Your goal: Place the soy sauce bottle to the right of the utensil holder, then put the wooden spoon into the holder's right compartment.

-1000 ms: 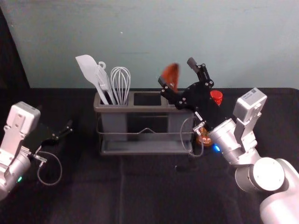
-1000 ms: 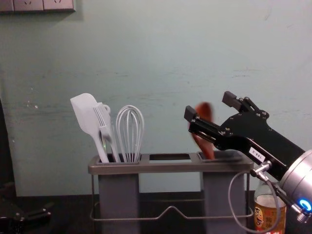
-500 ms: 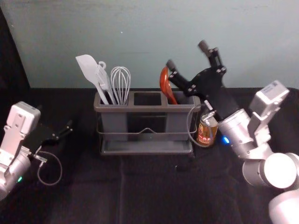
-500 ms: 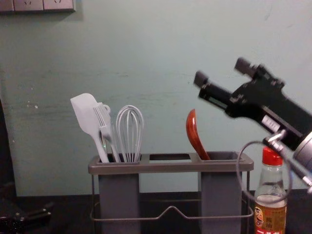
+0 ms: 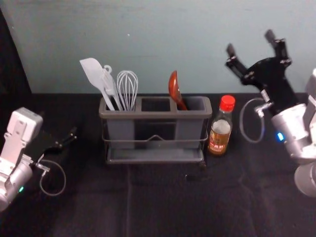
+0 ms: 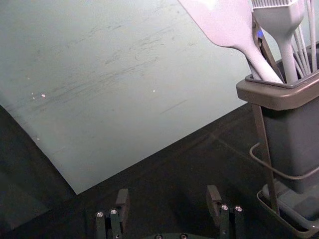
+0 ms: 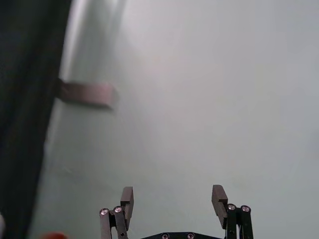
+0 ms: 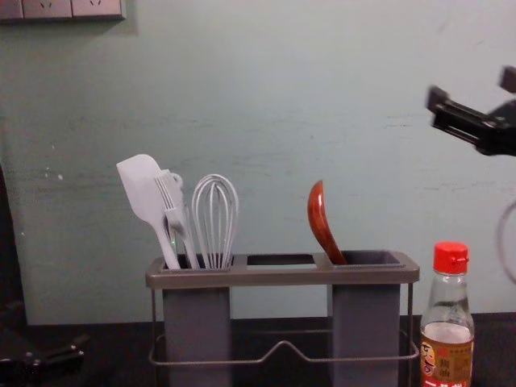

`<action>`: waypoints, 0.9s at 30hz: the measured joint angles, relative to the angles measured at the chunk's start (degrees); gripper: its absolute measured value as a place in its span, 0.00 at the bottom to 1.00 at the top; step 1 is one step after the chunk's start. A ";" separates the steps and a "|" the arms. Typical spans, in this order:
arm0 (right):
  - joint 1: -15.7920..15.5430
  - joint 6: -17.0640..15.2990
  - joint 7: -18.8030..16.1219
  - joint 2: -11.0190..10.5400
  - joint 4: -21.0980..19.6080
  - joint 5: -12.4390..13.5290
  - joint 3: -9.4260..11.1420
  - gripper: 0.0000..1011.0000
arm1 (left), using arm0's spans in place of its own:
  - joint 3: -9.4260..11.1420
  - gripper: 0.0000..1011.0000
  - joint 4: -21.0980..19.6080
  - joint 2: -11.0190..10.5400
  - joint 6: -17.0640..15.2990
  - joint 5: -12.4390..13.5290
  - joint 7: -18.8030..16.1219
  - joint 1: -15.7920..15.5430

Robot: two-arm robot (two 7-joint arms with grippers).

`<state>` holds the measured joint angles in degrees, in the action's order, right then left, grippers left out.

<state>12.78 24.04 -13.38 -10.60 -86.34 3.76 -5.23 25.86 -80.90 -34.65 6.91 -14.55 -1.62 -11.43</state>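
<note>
My right gripper (image 5: 251, 43) is open and raised above and to the right of the soy sauce bottle (image 5: 220, 129); in the right wrist view the gripper (image 7: 172, 201) has nothing between its fingers. The bottle stands upright just right of the utensil holder (image 5: 157, 115). In the holder's right compartment the wooden spoon (image 8: 321, 219) leans toward the left, its reddish bowl up. My left gripper (image 5: 73, 137) stays parked at the left of the table; in the left wrist view the gripper (image 6: 168, 201) is open and empty.
A white spatula (image 8: 143, 193), a white brush (image 8: 174, 211) and a whisk (image 8: 215, 218) stand in the holder's left compartment. Behind the black-covered table (image 5: 163, 207) rises a pale wall with a socket panel (image 8: 72, 8).
The right gripper has pulled away from the spoon, up and to the right, uncovering the bottle. Its spoon remains leaning in the compartment. The left arm has kept still.
</note>
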 joint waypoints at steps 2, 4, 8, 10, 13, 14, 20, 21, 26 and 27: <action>-0.81 -4.78 2.24 -0.06 -1.65 -1.51 1.05 0.99 | 0.00 1.00 0.00 0.00 0.00 0.00 0.00 0.00; -1.13 -7.40 2.97 -0.17 -2.35 -1.99 1.51 0.99 | 0.00 1.00 0.00 0.00 0.00 0.00 0.00 0.00; -1.57 -13.46 3.33 -0.98 -2.88 -2.80 1.85 0.99 | 0.00 1.00 0.00 0.00 0.00 0.00 0.00 0.00; -1.60 -15.40 3.36 -1.51 -2.66 -3.36 1.80 0.99 | 0.00 1.00 0.00 0.00 0.00 0.00 0.00 0.00; -1.59 -16.33 3.27 -2.03 -1.34 -3.45 1.88 0.99 | 0.00 1.00 0.00 0.00 0.00 0.00 0.00 0.00; -1.59 -16.43 3.27 -2.11 -1.02 -3.42 1.94 0.99 | 0.00 1.00 0.00 0.00 0.00 0.00 0.00 0.00; -1.88 -17.26 2.55 -3.01 2.94 -3.17 2.21 0.99 | 0.00 1.00 0.00 0.00 0.00 0.00 0.00 0.00; -1.95 -17.39 2.50 -3.11 3.55 -3.17 2.21 0.99 | 0.00 1.00 0.00 0.00 0.00 0.00 0.00 0.00; -2.08 -18.00 2.55 -3.45 6.69 -3.29 2.26 0.99 | 0.00 1.00 0.00 0.00 0.00 0.00 0.00 0.00; -2.05 -18.04 2.64 -3.45 7.03 -3.30 2.30 0.99 | 0.00 1.00 0.00 0.00 0.00 0.00 0.00 0.00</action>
<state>10.73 6.00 -10.75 -14.05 -79.31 0.45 -2.93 25.86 -80.90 -34.65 6.91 -14.55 -1.62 -11.43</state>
